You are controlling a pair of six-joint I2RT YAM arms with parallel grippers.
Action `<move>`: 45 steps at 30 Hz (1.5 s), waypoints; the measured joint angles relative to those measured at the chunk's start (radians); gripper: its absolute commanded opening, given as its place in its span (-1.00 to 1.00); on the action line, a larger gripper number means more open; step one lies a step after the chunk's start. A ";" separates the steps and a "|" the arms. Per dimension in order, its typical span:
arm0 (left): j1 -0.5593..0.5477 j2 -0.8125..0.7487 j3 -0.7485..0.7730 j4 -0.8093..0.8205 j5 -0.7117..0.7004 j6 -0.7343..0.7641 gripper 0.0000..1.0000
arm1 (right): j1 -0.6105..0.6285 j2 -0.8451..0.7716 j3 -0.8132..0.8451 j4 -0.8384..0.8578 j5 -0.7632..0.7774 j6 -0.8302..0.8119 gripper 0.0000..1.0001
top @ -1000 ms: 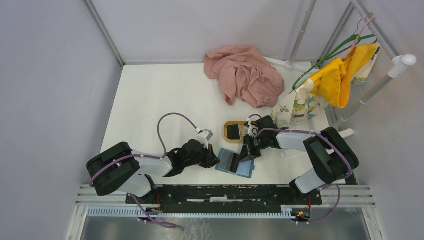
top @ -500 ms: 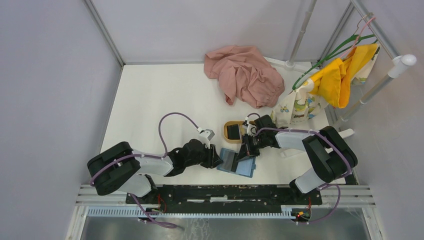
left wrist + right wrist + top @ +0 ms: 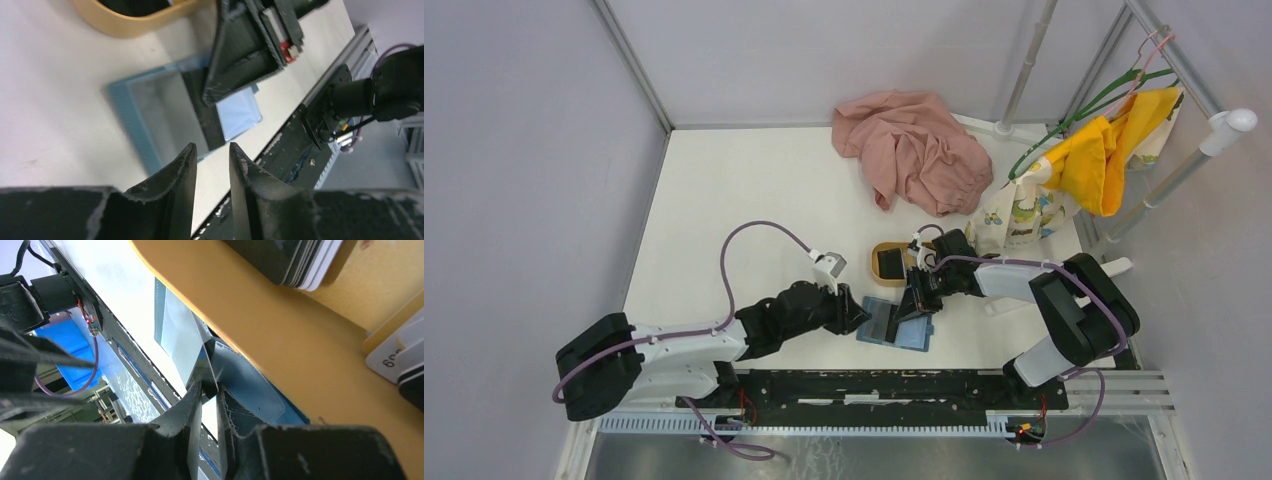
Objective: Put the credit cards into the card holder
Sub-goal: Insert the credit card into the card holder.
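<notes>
The card holder lies open near the table's front edge, lighter blue inside; it also shows in the left wrist view and the right wrist view. My right gripper is shut on a black credit card, whose far end rests on the holder's inside. The same card shows in the left wrist view. More credit cards lie stacked in the oval tan tray, and they show in the right wrist view. My left gripper hovers at the holder's left edge, its jaws slightly apart and empty.
A pink cloth lies at the back. A yellow garment hangs on a rack at the right, with a patterned bag below it. A black rail runs along the near edge.
My left arm's base and elbow have swung out to the left and the arm has stretched; its gripper stays by the holder's left edge. The right gripper still holds the card over the holder.
</notes>
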 measured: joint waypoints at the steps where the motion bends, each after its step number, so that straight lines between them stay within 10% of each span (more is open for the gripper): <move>1: -0.032 0.021 0.018 0.000 -0.010 -0.007 -0.31 | 0.000 -0.001 0.000 0.000 0.002 0.000 -0.57; 22: -0.339 0.606 0.599 -0.370 -0.389 -0.049 -0.59 | -0.001 -0.008 -0.011 0.019 0.010 0.002 -0.60; 45: -0.342 0.676 0.657 -0.517 -0.540 -0.103 0.00 | -0.004 -0.016 -0.015 0.039 0.009 0.000 -0.34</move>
